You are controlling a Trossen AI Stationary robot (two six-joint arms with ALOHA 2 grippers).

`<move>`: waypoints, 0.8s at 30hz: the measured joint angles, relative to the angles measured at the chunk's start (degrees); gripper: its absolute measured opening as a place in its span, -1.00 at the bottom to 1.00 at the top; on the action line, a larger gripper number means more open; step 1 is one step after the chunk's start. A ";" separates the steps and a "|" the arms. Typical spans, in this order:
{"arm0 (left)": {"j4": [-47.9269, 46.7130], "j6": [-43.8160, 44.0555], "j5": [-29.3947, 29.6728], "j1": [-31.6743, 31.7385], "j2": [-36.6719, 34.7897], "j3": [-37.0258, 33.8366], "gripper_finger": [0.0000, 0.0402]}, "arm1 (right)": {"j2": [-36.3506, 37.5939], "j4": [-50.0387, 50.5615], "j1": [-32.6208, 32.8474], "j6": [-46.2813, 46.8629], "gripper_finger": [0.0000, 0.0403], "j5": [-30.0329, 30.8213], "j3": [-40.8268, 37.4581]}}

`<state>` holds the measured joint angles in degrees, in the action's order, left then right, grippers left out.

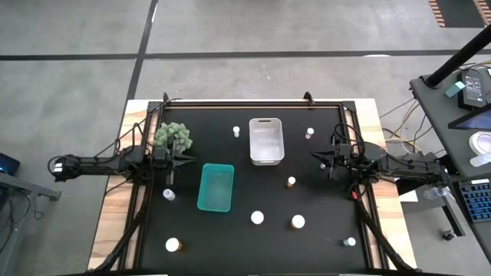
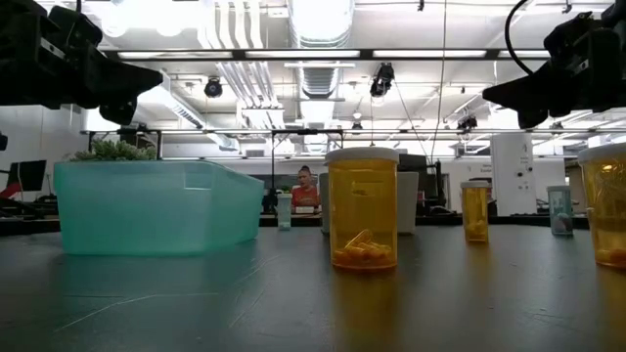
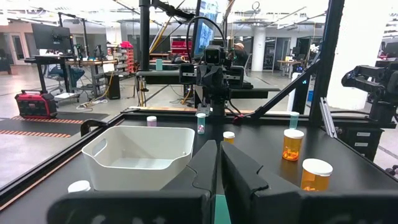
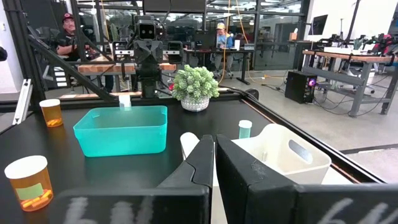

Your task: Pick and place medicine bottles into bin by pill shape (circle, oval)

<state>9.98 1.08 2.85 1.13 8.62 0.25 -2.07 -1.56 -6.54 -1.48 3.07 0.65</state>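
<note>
Several small white-capped medicine bottles stand scattered on the black table: an amber one (image 1: 291, 182) near the middle, two (image 1: 257, 218) (image 1: 298, 222) toward the near side, one (image 1: 174, 245) at the near left, and one (image 1: 168, 195) beside the teal bin (image 1: 216, 187). The white bin (image 1: 266, 140) stands at the far middle. My left gripper (image 1: 184, 159) hovers shut and empty at the left, between the plant and the teal bin. My right gripper (image 1: 313, 156) hovers shut and empty at the right, beside the white bin. In the low view an amber bottle (image 2: 363, 207) holds oval pills.
A green bushy plant (image 1: 174, 136) stands at the far left, close to my left gripper. More bottles stand at the far side (image 1: 236, 132) (image 1: 310, 133) and the near right corner (image 1: 349, 242). A raised frame runs round the table edge (image 1: 360, 207). People show in the room beyond.
</note>
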 joint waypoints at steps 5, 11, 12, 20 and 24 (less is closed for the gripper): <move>0.02 0.00 -0.01 -0.01 -0.01 0.00 -0.98 | 0.01 -0.01 0.01 0.00 -0.96 0.00 0.00; 0.00 0.00 0.00 0.00 0.00 0.00 -0.98 | 0.02 -0.04 0.02 1.98 -0.96 -0.03 0.02; 0.02 0.00 0.00 0.00 0.00 0.00 -0.98 | 0.02 -0.04 0.02 6.78 -0.96 -0.20 0.00; 4.92 25.78 0.65 -0.02 -0.13 0.00 -0.98 | 0.02 -0.13 0.00 40.30 -0.96 -0.96 0.00; 9.20 25.59 0.83 -0.04 -0.08 0.00 -0.98 | 0.07 -0.27 0.00 41.14 -0.96 -0.97 0.00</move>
<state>19.18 26.68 3.68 1.08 8.55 0.25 -1.99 -1.83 -6.54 39.66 2.11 0.64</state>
